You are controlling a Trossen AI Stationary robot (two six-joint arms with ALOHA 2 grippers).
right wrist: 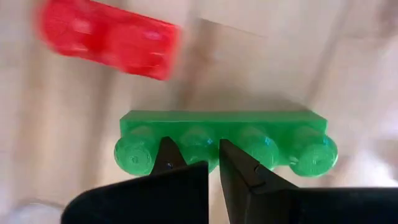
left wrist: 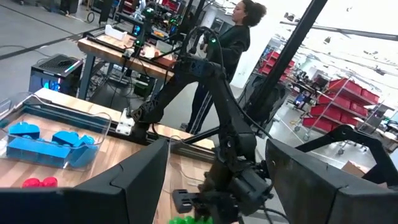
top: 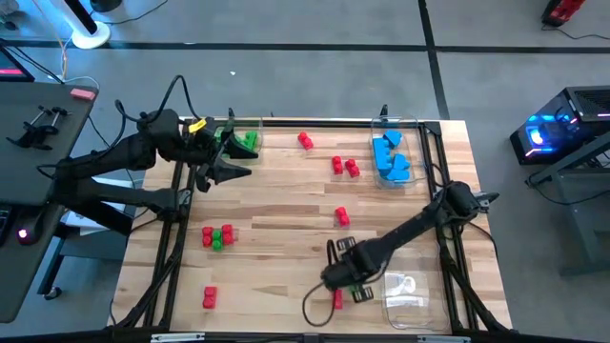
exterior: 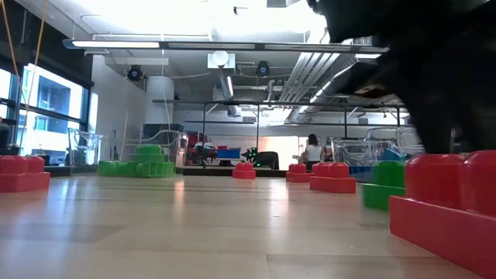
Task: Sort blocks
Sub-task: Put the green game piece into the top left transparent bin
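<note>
The right gripper (right wrist: pixel 205 163) was down near the front edge of the table, right of the middle, with its fingers pinched together against a long green block (right wrist: pixel 224 143) with four studs. The tips sat on the studded side, but I couldn't tell if they actually had a hold on it or were just touching. A red block (right wrist: pixel 109 38) lay just beside the green one.

These blocks looked like hard, light, smooth plastic, so probably stiff and a bit slippery. My guess is a pinch across the two long flat sides near the middle would hold better than squeezing round studs.

The left gripper (top: pixel 233 164) hovered partly open with nothing in it near the back left corner, next to the tray of green blocks (top: pixel 248 141). Blue blocks (top: pixel 391 157) sat in the tray at the back right, and red blocks (top: pixel 344 166) were scattered over the middle.

From above, the right arm covered the green block almost completely. The table-level view was half blocked by a dark arm. The clear tray (top: pixel 408 291) at the front right was hard to make out.
</note>
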